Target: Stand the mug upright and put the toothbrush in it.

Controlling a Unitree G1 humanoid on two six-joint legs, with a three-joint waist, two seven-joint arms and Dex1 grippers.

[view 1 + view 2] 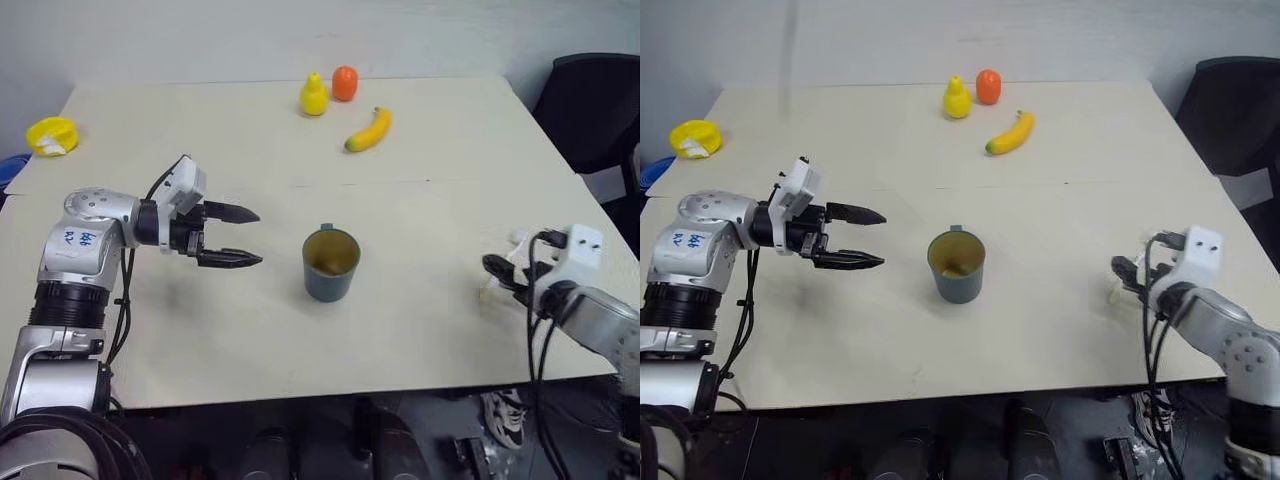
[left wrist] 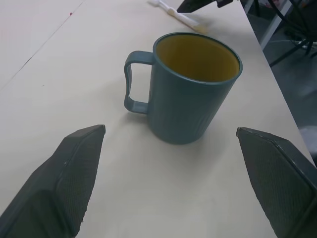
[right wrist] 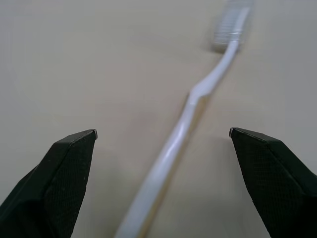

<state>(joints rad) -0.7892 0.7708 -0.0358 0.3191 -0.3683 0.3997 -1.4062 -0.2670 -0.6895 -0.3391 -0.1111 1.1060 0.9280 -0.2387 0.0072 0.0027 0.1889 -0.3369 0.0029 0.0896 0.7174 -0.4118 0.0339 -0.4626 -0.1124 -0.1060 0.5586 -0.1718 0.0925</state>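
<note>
Left eye view: showed the mug (image 1: 331, 265) standing upright near the middle of the table (image 1: 430, 330), mouth up, yellowish inside exposed. Held the left gripper (image 1: 244, 237) just off the mug's left side, fingers spread apart and pointing toward it, gripping nothing. Placed the right gripper (image 1: 497, 270) near the table's right edge, low over the toothbrush (image 1: 497, 285), of which little could be made out there. Kept a banana (image 1: 368, 130), a yellow pear-shaped toy (image 1: 313, 95) and an orange toy (image 1: 344, 83) together at the far side, well apart from the mug, and a yellow bowl (image 1: 52, 135) at the far left edge.

Right eye view: repeated the same layout, mug upright, both grippers clear of it.

Left wrist view: framed the mug between the two parted fingers (image 2: 74, 173), handle (image 2: 136, 82) turned sideways, no contact with either finger. Caught the toothbrush (image 2: 178, 14) lying flat on the table beyond the mug.

Right wrist view: found the toothbrush (image 3: 183, 129) lying flat, running lengthwise between the widely parted fingers (image 3: 59, 183), bristled head (image 3: 233, 22) at the far end. Touched neither finger; nothing gripped.
</note>
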